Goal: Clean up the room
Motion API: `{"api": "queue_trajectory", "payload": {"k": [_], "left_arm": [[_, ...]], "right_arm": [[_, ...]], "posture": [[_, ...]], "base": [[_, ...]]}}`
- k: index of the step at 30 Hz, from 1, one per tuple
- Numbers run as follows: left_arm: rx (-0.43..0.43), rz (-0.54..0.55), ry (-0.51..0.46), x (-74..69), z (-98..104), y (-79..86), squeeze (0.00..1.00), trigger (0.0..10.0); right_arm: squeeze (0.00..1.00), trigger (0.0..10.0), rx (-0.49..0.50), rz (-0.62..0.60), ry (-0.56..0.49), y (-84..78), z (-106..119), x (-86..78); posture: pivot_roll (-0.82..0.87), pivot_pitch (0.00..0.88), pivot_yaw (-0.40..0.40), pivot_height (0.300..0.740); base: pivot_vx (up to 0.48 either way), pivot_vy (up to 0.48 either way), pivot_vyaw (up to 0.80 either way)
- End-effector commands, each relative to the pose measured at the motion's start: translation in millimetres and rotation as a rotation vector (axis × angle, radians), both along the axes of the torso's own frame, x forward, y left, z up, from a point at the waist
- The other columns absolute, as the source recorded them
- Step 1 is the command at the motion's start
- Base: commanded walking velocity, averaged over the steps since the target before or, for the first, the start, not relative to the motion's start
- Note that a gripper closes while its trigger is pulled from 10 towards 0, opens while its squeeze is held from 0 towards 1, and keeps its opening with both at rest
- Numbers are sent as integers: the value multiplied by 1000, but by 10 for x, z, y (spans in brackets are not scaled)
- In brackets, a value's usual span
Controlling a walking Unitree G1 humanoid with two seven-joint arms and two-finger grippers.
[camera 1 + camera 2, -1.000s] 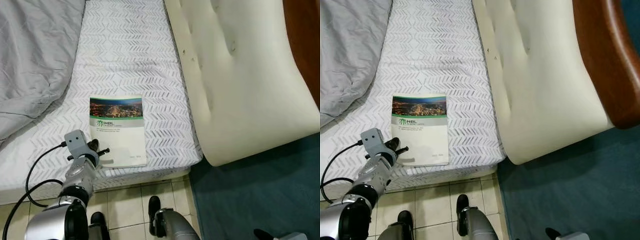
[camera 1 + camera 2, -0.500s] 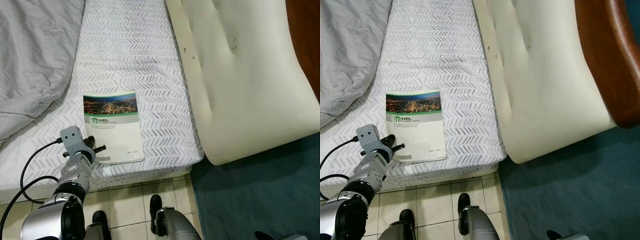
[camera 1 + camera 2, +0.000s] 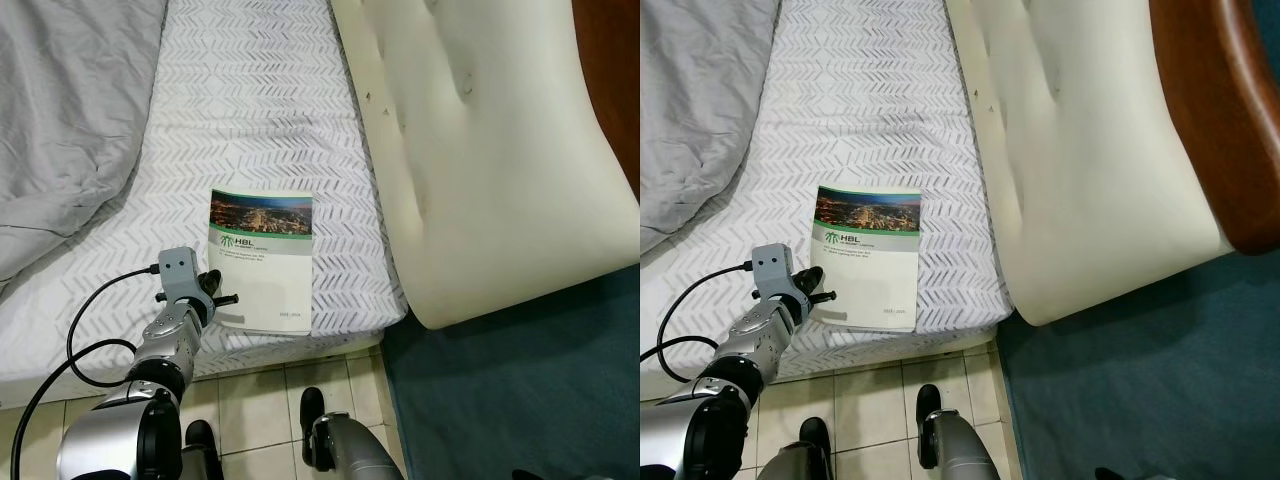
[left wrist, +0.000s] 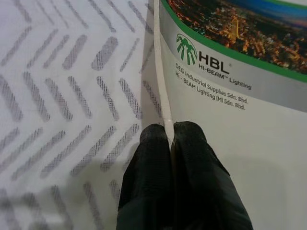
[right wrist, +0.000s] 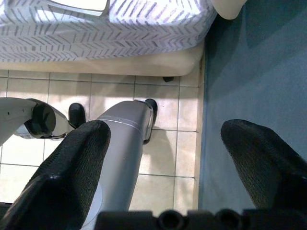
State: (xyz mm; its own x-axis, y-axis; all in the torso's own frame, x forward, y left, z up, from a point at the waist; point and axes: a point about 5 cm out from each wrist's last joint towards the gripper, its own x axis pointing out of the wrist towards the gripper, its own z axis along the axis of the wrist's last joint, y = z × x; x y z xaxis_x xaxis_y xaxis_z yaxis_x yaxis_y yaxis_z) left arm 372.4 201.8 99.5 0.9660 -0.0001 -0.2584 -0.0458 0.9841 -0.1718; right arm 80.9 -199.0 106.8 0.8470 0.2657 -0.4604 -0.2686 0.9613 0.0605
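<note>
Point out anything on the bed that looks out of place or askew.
The HBL catalogue lies on the patterned sheet near the bed's side edge, slightly skewed to it. The left tool is pinched shut on its edge. The grey duvet is bunched up along the robot's left side.

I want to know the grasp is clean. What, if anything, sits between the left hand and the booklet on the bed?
Nothing visible. The left hand is already shut on the booklet, its fingers pinching the edge, with only patterned bedsheet around it.
</note>
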Motion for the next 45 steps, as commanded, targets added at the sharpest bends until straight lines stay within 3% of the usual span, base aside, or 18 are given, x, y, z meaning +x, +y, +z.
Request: {"api": "queue_trajectory", "payload": {"k": [1, 5, 9, 14, 25, 26, 28, 29, 30, 39, 45], "left_arm": [[20, 30, 74, -79, -149, 37, 0, 10000], [-4, 61, 74, -80, -150, 52, 0, 10000], [-112, 153, 86, -120, -228, 34, 0, 10000], [-160, 225, 98, -179, -313, 50, 0, 10000], [-141, 217, 109, -177, -323, 4, 0, 10000], [-138, 221, 105, -169, -307, 19, 141, 10000], [-137, 221, 103, -165, -301, 21, 141, 10000], [-135, 222, 102, -161, -295, 22, 439, 10000], [-134, 225, 100, -158, -289, 25, 1000, 10000], [-138, 258, 106, -185, -317, 66, 1000, 10000], [-164, 283, 125, -281, -447, 72, 1000, 10000]], "right_arm": [[0, 10000, -18, -16, 38, -27, -26, -62], [0, 10000, -15, -15, 37, -21, -35, -54], [0, 10000, -13, -11, 37, -16, -46, -38], [0, 10000, -14, -9, 32, -18, -39, -27], [0, 10000, -7, -4, 34, -11, -41, -26], [0, 10000, -2, -1, 40, -5, -46, -42], [0, 10000, 0, 0, 43, -2, -51, -50], [0, 10000, 1, 1, 46, 3, -53, -56], [0, 10000, 3, 2, 47, 8, -55, -56], [0, 10000, 1, -2, 48, -2, -85, -45], [0, 10000, 5, 6, 19, 8, -165, 104]], "posture": [[-441, 500, -235, 740], [-434, 497, -234, 740], [-433, 494, -237, 740], [-436, 489, -242, 740], [-437, 484, -238, 740], [-437, 484, -234, 740], [-437, 484, -234, 740], [-440, 483, -233, 740], [-442, 483, -232, 740], [-426, 469, -219, 740], [-378, 422, -192, 740]], "base": [[0, 0, 0], [0, 0, 0], [0, 0, 0], [0, 0, 0], [0, 0, 0], [0, 0, 0], [0, 0, 0], [0, 0, 0], [0, 0, 0], [0, 0, 0], [0, 0, 0]]}}
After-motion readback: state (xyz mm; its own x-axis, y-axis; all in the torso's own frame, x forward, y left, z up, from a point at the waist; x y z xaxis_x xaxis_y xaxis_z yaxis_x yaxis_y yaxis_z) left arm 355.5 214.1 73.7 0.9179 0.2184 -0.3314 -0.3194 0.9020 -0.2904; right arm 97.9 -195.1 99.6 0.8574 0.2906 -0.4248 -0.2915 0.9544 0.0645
